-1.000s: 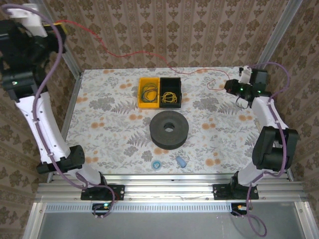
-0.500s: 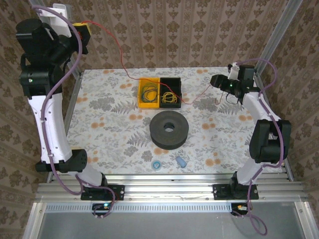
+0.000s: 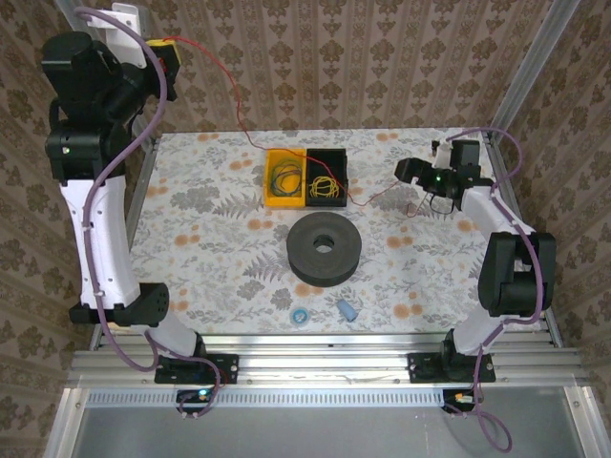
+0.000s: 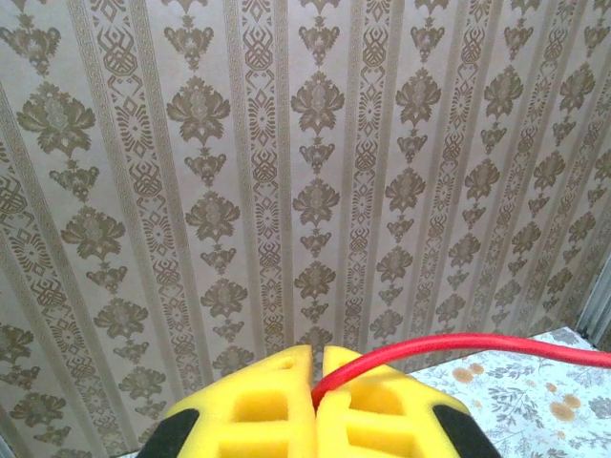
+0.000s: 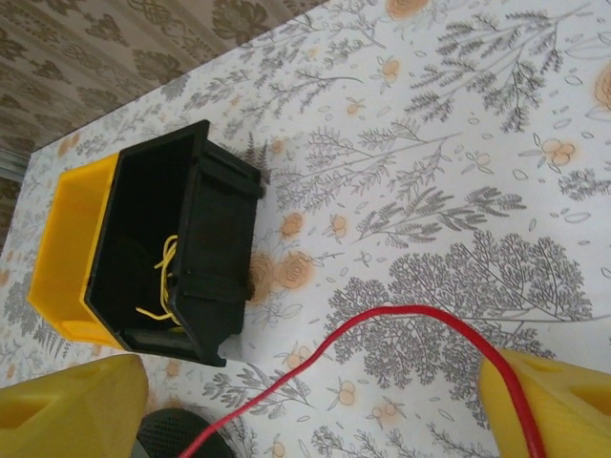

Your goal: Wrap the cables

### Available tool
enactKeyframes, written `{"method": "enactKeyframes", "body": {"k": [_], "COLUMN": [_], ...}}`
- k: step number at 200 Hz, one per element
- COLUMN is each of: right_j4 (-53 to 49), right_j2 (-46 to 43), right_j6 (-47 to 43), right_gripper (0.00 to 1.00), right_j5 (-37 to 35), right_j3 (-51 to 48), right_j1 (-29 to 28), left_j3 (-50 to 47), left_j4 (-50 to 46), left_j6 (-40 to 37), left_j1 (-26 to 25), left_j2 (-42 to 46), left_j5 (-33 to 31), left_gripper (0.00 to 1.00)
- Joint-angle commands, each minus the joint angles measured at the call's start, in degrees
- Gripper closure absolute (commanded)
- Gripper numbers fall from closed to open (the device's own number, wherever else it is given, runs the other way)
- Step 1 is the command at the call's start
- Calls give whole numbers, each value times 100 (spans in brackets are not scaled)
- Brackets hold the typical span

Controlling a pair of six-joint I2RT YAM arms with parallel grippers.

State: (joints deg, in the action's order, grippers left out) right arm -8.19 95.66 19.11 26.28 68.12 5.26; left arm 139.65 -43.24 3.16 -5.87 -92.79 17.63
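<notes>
Right arm has swung inward toward the bins, red cable [image 4: 458, 344] now sagging | left tool [image 4: 317, 372] clamped on cable, held high over counter [image 3: 210, 258] far-left corner | right tool [image 5: 310, 382] spread apart, low, cable against one finger | risk: slack snags black bin [image 5: 224, 239], or cable slips off the unclamped side before reaching spool [image 3: 325, 248]

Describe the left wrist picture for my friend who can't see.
The left gripper pinches a thin red cable between its yellow fingers; the cable arcs off to the right. Behind is brown patterned wallpaper, with a corner of flowery table at lower right.
</notes>
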Motion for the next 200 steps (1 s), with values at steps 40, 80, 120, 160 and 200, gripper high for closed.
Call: {"method": "enactKeyframes", "body": {"k": [40,80,120,160,200], "right_j4": [-1132,-1151,-1233,-767,25], "right_j2": [331,454,373,-332,-1059], "right_j6": [-248,-195,-116,482,1360], "right_gripper": [0,0,0,0,7], "right_j5": [-1309,-1461,-1634,-1306,-1014], "right_j3": [381,339,250,-655,-1931], "right_j1": [-248,-321,-326,-366,-673], "left_j3": [141,141,142,126,122], "left_j4": [108,110,106,72,54], "left_j6": [-164,-184,-218,-259,-320], "left_j1": [-161,-217,-273,-353,-389], "left_j2": [-94,-78,-80,-91,-92], "left_j5": [-182,-224,-251,-300,-365], "left_gripper": [100,100,100,100,100]}}
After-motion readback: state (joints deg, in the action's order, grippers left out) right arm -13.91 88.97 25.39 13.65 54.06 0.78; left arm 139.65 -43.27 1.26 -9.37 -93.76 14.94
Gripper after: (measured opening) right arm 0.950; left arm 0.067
